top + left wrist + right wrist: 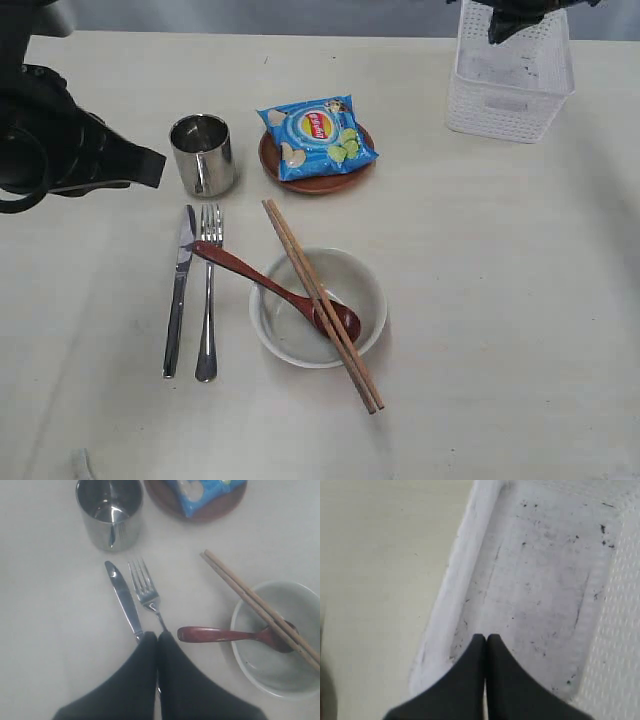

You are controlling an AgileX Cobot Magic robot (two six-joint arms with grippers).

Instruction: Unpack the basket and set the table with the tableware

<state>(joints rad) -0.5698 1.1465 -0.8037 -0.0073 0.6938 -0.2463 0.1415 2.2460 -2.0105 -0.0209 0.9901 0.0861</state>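
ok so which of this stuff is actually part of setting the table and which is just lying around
Part of the job:
basket, mug, knife, fork, wooden spoon, chopsticks, bowl, plate

Just lying about:
blue snack bag, sitting on the plate

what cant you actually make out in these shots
plate top: exterior view, the snack bag covers most of it.
knife and fork handle ends: left wrist view, behind the shut left gripper.
basket far rim: exterior view, cut off by the top edge.
basket walls: right wrist view, blurred and cut by the edges.
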